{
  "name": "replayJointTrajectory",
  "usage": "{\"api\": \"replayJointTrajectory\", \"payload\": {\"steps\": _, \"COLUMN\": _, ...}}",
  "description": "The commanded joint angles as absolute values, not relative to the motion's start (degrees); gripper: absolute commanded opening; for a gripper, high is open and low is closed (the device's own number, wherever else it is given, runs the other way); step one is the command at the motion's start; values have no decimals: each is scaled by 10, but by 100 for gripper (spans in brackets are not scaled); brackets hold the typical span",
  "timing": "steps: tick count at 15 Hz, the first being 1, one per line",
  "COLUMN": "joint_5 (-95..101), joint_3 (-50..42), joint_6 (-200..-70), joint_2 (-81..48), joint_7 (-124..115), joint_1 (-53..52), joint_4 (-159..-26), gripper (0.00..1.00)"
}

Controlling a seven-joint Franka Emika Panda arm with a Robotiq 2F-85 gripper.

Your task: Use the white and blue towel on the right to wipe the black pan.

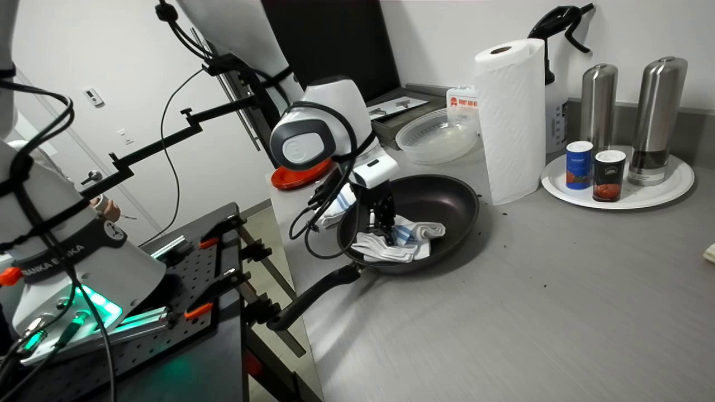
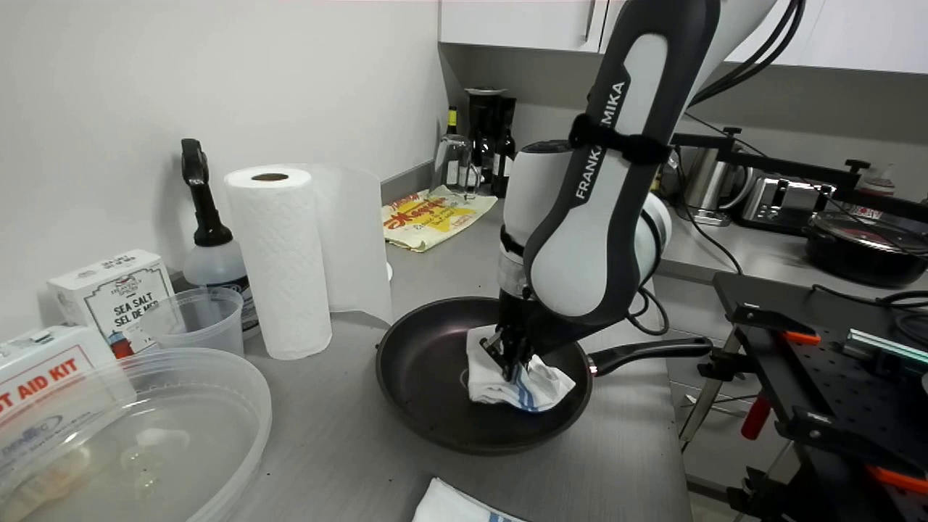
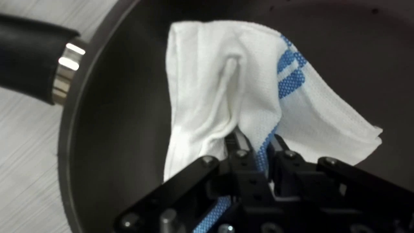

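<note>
White and blue towel (image 3: 207, 74): folded and rumpled inside the black pan (image 1: 435, 201), a little below and right of centre in both exterior views, mid-frame in the wrist view.
Tool (image 3: 258, 145): closed firmly, its tips parted only by a gathered ridge of the towel, a blue stripe running between them.
Towel weight and feel: probably light, soft and limp; nothing to break; should drag well but crease when pushed.
Where to hold: the thick gathered middle, where layers stack; the tool has it there. A lone corner would likely leave the rest trailing.
Loose flap (image 3: 336, 123): spreads toward the right of the wrist view; likely to fold under if swept that way.
Pan floor (image 2: 435, 384): looks smooth, so cloth should slide easily. Dark specks (image 3: 375, 11) lie on the pan at the wrist view's upper right.
Pan weight: heavier than the towel, I judge, yet it rests unclamped on the surface (image 1: 530, 324) and could turn under hard pressing.
Handle (image 1: 310, 300): lower left of centre in an exterior view, overhanging the surface's edge; best place to steady the pan.
</note>
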State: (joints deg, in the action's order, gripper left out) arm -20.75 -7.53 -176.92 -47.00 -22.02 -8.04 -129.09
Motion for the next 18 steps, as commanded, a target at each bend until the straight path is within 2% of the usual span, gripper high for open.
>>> {"api": "replayJointTrajectory", "payload": {"steps": 1, "joint_5": -218, "joint_3": -25, "joint_6": -1739, "joint_2": -499, "joint_7": -244, "joint_1": -55, "joint_4": -1267, "gripper": 4}}
{"api": "replayJointTrajectory", "payload": {"steps": 18, "joint_5": -256, "joint_3": 76, "joint_6": -1613, "joint_2": -491, "joint_7": -238, "joint_1": 36, "joint_4": -1231, "gripper": 4}}
